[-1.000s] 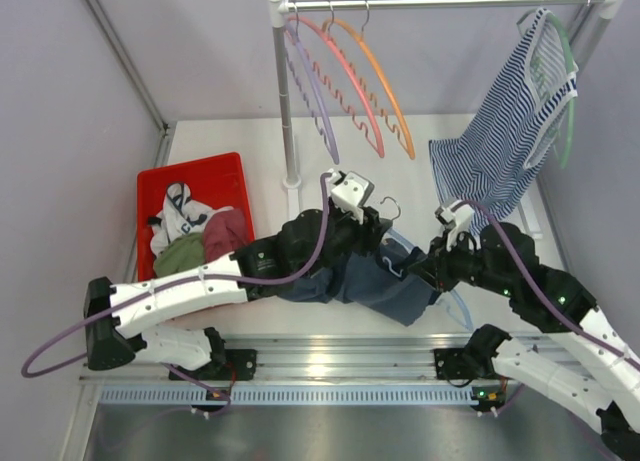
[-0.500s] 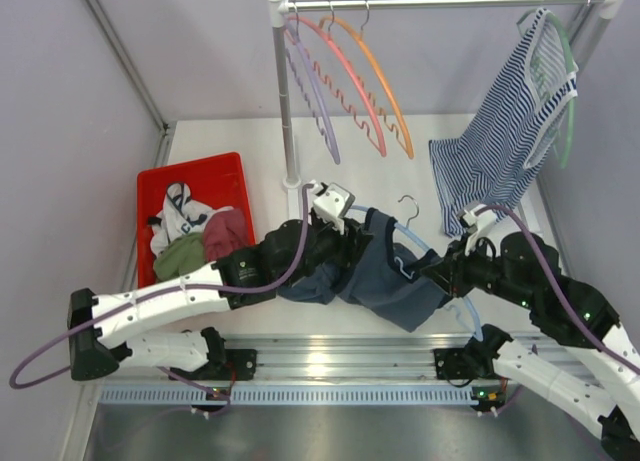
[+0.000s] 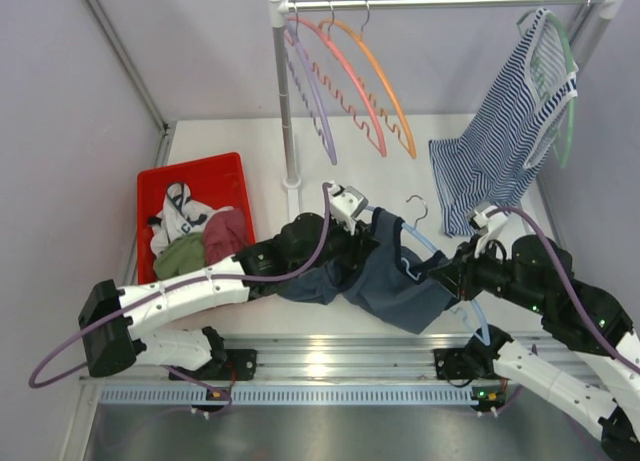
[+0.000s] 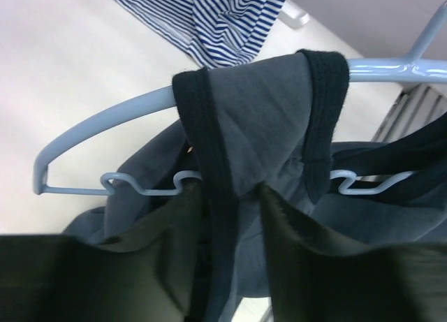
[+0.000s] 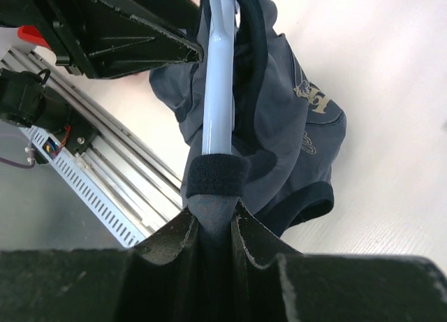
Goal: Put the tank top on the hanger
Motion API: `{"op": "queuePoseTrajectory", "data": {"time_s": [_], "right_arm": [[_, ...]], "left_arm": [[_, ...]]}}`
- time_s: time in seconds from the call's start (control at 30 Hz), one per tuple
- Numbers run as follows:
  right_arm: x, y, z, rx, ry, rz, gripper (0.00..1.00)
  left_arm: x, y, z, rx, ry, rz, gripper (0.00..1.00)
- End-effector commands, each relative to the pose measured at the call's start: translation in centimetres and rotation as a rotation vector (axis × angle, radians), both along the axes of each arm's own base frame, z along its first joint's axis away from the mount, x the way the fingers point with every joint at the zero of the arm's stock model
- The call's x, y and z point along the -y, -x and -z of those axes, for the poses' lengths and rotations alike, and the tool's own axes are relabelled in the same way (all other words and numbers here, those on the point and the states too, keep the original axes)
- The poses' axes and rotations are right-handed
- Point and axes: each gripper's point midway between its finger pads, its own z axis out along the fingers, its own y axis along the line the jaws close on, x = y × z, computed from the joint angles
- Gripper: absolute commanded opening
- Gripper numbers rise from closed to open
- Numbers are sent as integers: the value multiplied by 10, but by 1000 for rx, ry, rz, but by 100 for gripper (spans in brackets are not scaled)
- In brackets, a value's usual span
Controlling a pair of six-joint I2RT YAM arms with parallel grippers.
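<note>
The dark slate-blue tank top (image 3: 385, 281) hangs between my two grippers above the table, partly threaded on the light-blue hanger (image 3: 425, 243). In the left wrist view one strap of the tank top (image 4: 258, 119) lies over the hanger's arm (image 4: 105, 116). My left gripper (image 3: 368, 231) is closing on the strap's dark trim (image 4: 234, 196). My right gripper (image 3: 452, 271) is shut on the hanger's other arm (image 5: 218, 91), with the tank top's (image 5: 293, 126) fabric pinched between its fingers (image 5: 215, 210). The hanger's hook (image 3: 413, 203) points toward the back.
A red bin (image 3: 200, 166) of clothes stands at the left. The rack pole (image 3: 285, 101) carries purple (image 3: 318, 106), pink (image 3: 350, 81) and orange (image 3: 385, 86) hangers. A blue-and-white striped top (image 3: 500, 146) hangs on a green hanger (image 3: 568, 91) at the back right. A metal rail (image 3: 330, 356) runs along the near edge.
The right gripper has moved right with the hanger and tank top, still holding them. The hook has shifted right and the left end of the hanger is still under the left gripper.
</note>
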Motion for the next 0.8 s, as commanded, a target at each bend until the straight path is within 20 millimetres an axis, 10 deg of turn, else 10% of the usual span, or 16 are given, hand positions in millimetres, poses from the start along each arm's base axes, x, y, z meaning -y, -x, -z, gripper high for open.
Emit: {"op": "queuePoseTrajectory", "data": {"time_s": [0.0, 0.17, 0.5, 0.77], "right_arm": [[2, 0, -32, 74, -81, 19, 0], [7, 1, -34, 82, -81, 35, 0], [19, 5, -37, 78, -70, 73, 0], [23, 10, -57, 90, -106, 80, 0]], "left_arm": [[16, 3, -30, 49, 127, 68, 39], [17, -1, -43, 71, 151, 64, 0], [-7, -37, -83, 105, 179, -130, 0], [16, -38, -107, 102, 199, -32, 8]]}}
